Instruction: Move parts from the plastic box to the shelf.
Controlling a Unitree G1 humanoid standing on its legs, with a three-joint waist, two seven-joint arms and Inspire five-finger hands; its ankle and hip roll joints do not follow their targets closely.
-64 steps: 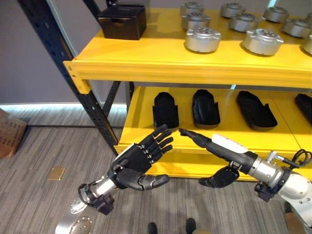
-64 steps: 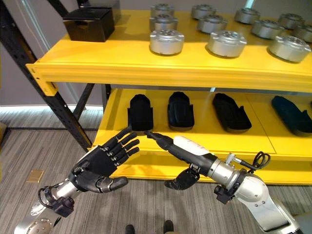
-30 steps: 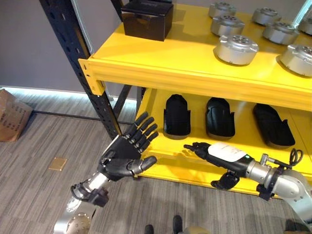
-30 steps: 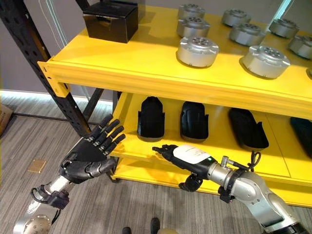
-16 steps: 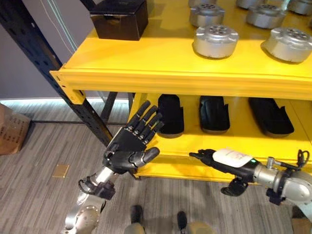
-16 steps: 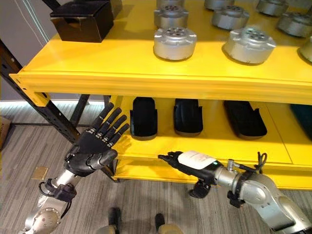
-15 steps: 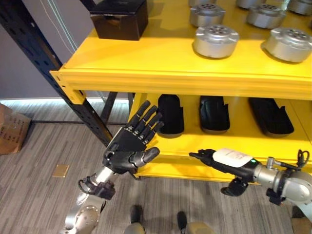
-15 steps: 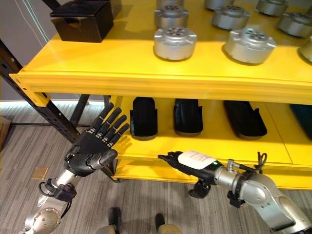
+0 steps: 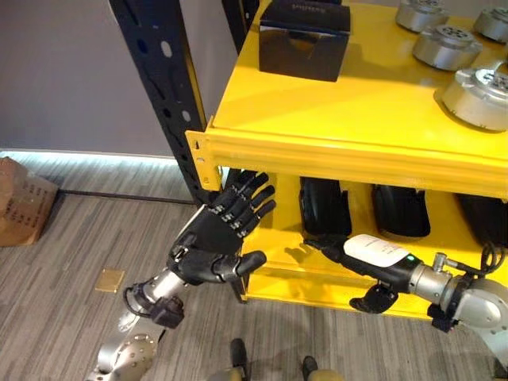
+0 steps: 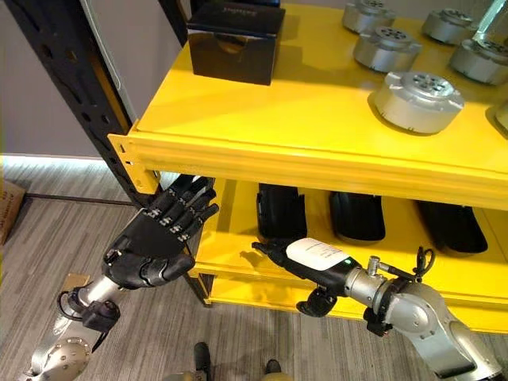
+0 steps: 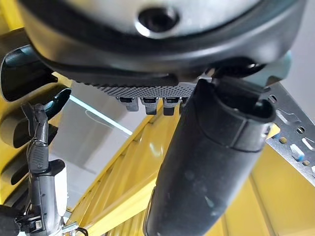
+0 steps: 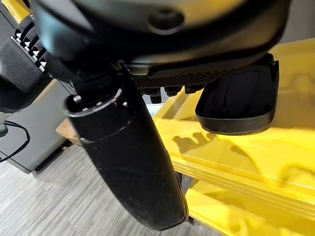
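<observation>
Several round silver metal parts [image 9: 480, 86] stand on the upper level of the yellow shelf [image 9: 333, 155], with a black box [image 9: 304, 38] at its left end. Black moulded parts [image 9: 323, 208] lie in a row on the lower level. My left hand [image 9: 208, 242] is open and empty, palm up, just below the upper level's front left corner. My right hand [image 9: 373, 252], with its white cover, is stretched flat and open, holding nothing, in front of the lower level. In the right wrist view one black part [image 12: 241, 101] lies just past the fingers.
A dark perforated upright post [image 9: 163, 95] carries the shelf's left corner, close behind my left hand. A brown cardboard box [image 9: 20, 210] sits on the grey wood-pattern floor at the far left. A small tan square [image 9: 109, 279] lies on the floor.
The camera has swung, so the shelf now sits further right in the picture. Both hands stay open and empty; the left hand is now tucked under the shelf's front corner.
</observation>
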